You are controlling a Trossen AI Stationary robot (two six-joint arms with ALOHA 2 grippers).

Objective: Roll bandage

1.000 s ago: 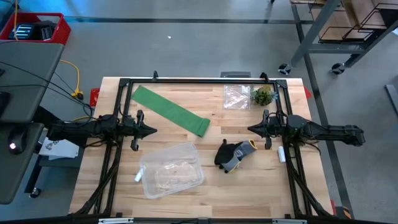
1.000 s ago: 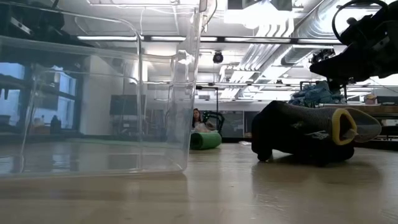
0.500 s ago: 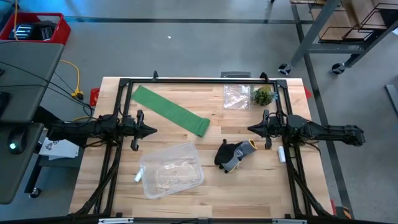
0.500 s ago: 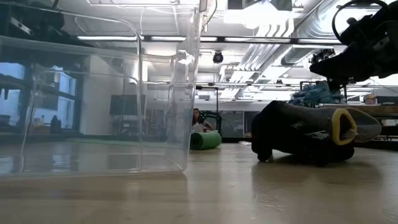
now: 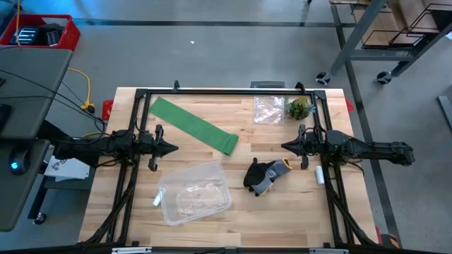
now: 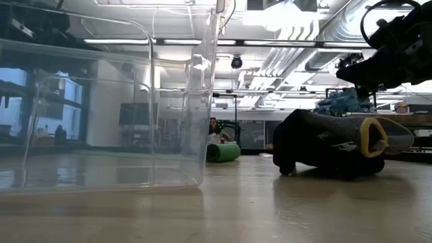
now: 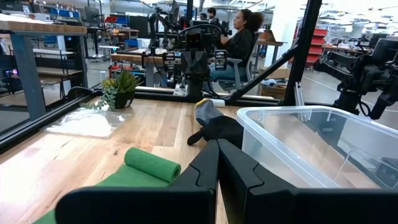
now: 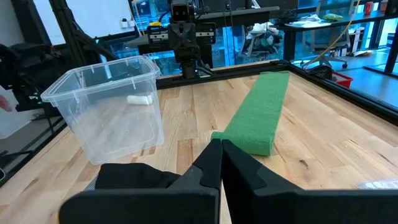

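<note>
The bright green bandage [image 5: 192, 125] lies flat on the table as a long strip running from far left toward the middle, its near end rolled a little [image 7: 152, 164]; it also shows in the right wrist view [image 8: 258, 112] and small in the low view [image 6: 223, 152]. My left gripper [image 5: 174, 148] is shut and empty at the table's left, near the strip's middle. My right gripper [image 5: 284, 147] is shut and empty at the right, across from the rolled end.
A clear plastic tub [image 5: 194, 192] stands near the front, with a small white cylinder [image 5: 157, 201] beside it. A dark grey glove [image 5: 266, 175] lies right of centre. A clear bag [image 5: 268, 109] and a small plant [image 5: 299, 108] sit at the far right.
</note>
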